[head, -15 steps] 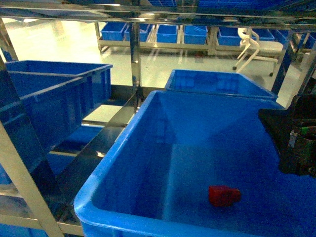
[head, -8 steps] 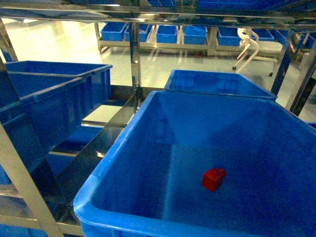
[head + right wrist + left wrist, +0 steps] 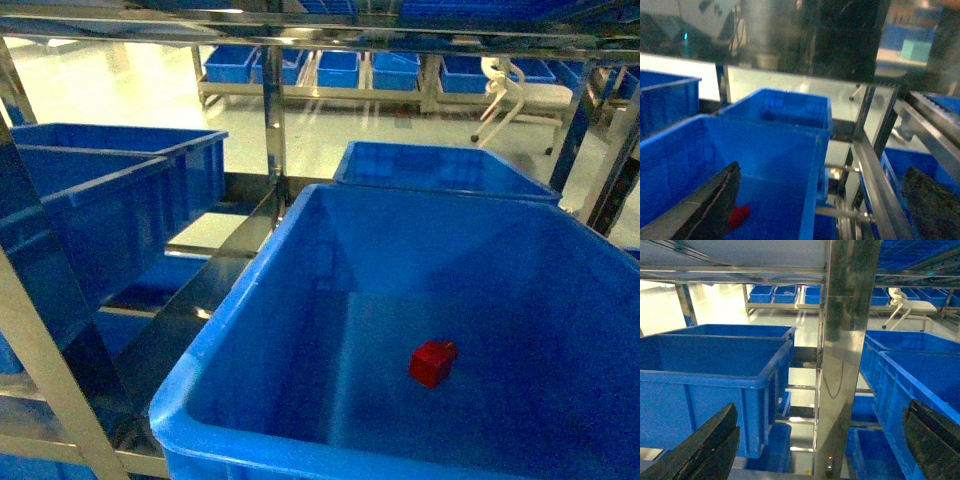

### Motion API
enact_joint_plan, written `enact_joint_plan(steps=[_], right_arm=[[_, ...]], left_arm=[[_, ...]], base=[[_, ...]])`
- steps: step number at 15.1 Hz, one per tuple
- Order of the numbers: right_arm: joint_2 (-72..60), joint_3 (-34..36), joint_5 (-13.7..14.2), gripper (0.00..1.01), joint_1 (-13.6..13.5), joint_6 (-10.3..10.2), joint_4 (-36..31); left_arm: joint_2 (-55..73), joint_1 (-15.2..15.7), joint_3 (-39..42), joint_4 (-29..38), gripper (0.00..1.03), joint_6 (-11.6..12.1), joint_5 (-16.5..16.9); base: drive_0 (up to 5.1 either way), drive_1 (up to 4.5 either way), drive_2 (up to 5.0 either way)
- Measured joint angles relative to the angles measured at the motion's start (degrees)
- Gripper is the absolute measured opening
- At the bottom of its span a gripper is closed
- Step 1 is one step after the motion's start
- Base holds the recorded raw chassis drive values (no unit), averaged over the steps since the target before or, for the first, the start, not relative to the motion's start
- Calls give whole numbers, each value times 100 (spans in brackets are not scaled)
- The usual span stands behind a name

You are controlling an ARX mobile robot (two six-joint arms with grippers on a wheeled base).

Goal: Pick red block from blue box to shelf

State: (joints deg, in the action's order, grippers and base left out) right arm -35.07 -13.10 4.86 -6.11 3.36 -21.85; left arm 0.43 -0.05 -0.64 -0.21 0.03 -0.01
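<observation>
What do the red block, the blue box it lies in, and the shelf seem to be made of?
Red block: probably plastic, fairly glossy; uniform saturated red, moulded edges.
Blue box: likely moulded plastic, smooth, slightly shiny; rounded thick rim, soft highlights on the walls.
Shelf: metal, apparently polished steel; the silvery uprights mirror the blue crates and the floor light.

No text, label, brand, number or sign can be read in any of the three views. The walls of the blue box (image 3: 300,300) are plain, the steel uprights of the shelf (image 3: 845,340) carry no markings, and the distant crates are too blurred to show any lettering.
</observation>
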Motion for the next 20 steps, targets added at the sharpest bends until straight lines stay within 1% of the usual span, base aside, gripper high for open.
enact_joint_plan(steps=[1,2,3,4,5,7,8,12,13,19,20], right_arm=[[120,164,22,82,37,-116,-79],[293,334,-225,71,247,-188,-20],[479,496,-411,57,625,-232,11],[640,601,-444,44,645,-251,52],[824,686,-481,29,610,-254,109],[1078,824,-485,8,612,-254,249],[1211,901,-483,2,612,-273,328],[1818,1088,-483,1,612,-289,726],[1915,1209,-483,1,612,-291,570],[2527,1222,-483,1,612,-293,1204],[2983,1220,-483,1,614,-293,1930]], left_arm=[[0,0,0,0,98,-2,-2],[0,0,0,-7,98,-2,0],[0,0,0,0,98,-2,0],[0,0,0,0,98,-2,2],[0,0,0,0,98,-2,-4],[0,0,0,0,98,-2,-2],[0,0,0,0,98,-2,0],[0,0,0,0,98,-2,0],[0,0,0,0,98,-2,-2],[0,0,0,0,98,-2,-2],[0,0,0,0,98,-2,0]], base=[[0,0,0],[0,0,0],[0,0,0],[0,0,0],[0,0,0],[0,0,0],[0,0,0],[0,0,0],[0,0,0],[0,0,0],[0,0,0]])
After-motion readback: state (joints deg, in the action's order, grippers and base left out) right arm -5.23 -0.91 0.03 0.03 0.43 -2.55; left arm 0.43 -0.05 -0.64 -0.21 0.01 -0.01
